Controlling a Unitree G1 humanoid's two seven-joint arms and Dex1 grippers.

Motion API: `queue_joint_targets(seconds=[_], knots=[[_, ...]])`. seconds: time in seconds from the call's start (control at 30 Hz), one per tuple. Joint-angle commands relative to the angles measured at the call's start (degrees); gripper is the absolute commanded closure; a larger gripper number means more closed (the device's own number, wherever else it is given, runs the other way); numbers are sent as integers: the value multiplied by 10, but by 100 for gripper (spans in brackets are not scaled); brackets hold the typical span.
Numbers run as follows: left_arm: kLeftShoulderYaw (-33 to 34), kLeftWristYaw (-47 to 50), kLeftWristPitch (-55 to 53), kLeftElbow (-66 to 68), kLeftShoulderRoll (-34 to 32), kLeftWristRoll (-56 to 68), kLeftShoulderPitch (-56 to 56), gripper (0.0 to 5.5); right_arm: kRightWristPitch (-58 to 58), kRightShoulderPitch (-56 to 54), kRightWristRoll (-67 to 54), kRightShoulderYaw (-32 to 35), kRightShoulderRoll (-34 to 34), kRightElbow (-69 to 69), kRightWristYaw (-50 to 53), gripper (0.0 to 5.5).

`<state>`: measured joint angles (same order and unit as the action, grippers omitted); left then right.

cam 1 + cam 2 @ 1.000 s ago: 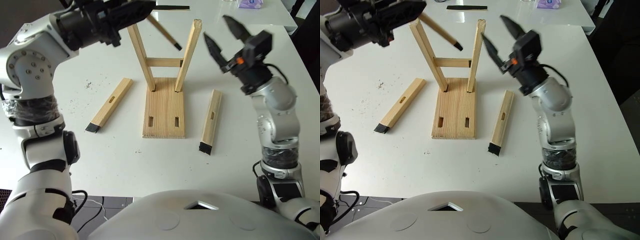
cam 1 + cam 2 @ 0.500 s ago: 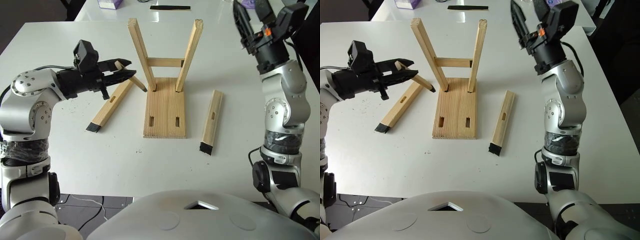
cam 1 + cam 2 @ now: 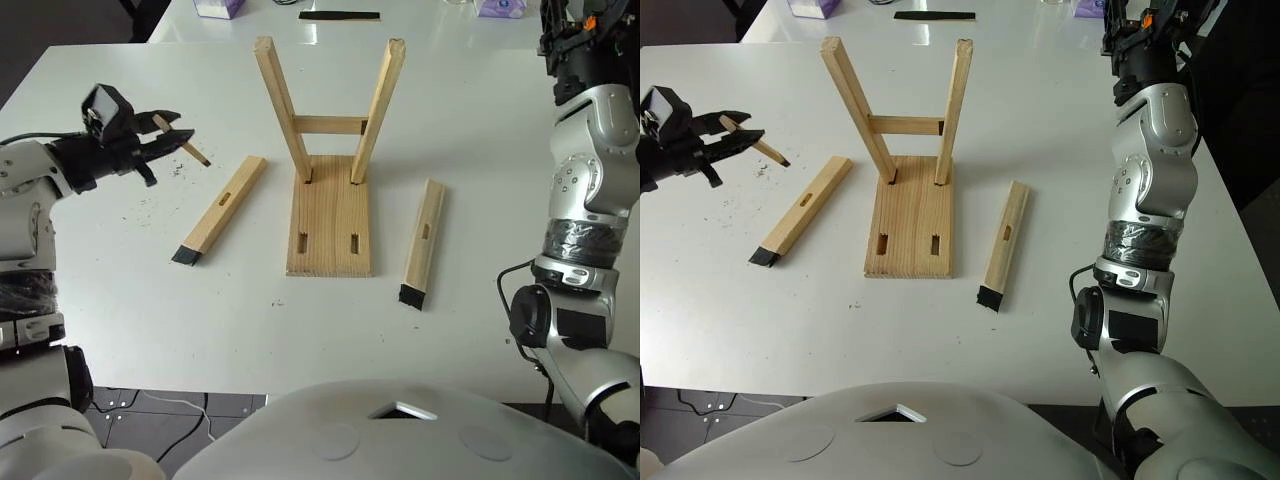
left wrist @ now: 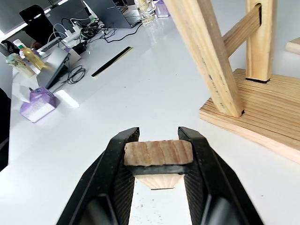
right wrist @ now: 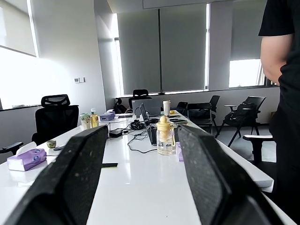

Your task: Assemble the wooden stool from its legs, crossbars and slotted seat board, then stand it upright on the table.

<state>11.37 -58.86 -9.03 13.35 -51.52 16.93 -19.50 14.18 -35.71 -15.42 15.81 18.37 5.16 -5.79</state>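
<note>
The slotted seat board [image 3: 329,228] lies flat mid-table with two legs [image 3: 283,108] standing in its far slots, joined by a crossbar [image 3: 327,125]. Its two near slots are bare. A loose leg [image 3: 220,209] lies to the board's left and another loose leg [image 3: 422,241] to its right. My left gripper [image 3: 168,131] hovers over the table's left side, shut on a short crossbar [image 4: 158,153] whose free end points toward the stool. My right gripper [image 5: 140,173] is raised high at the far right, open, with nothing between its fingers.
A black strip [image 3: 340,15] and tissue packs [image 3: 221,7] lie at the table's far edge. Dark specks [image 3: 150,205] dot the table left of the loose leg. A person stands beyond the table on the right, seen in the right wrist view.
My left gripper has swung leftward away from the stool, carrying the crossbar, and dropped lower. My right arm has lifted up and back toward the far right.
</note>
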Motion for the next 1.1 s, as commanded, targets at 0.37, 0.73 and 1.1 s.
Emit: queue_joint_targets(seconds=[0.37,0.73,1.1], knots=[[12,-54,1,-7,-52,-18,106,419,-26,14,15,-5,-3,-1,1,278],[29,-103,-127,-157,-57,75,164,419,-26,64,17,11,-25,-42,35,278],[31,-66,-158,-149,-35,106,79,419,-39,64,24,18,-20,-14,34,278]])
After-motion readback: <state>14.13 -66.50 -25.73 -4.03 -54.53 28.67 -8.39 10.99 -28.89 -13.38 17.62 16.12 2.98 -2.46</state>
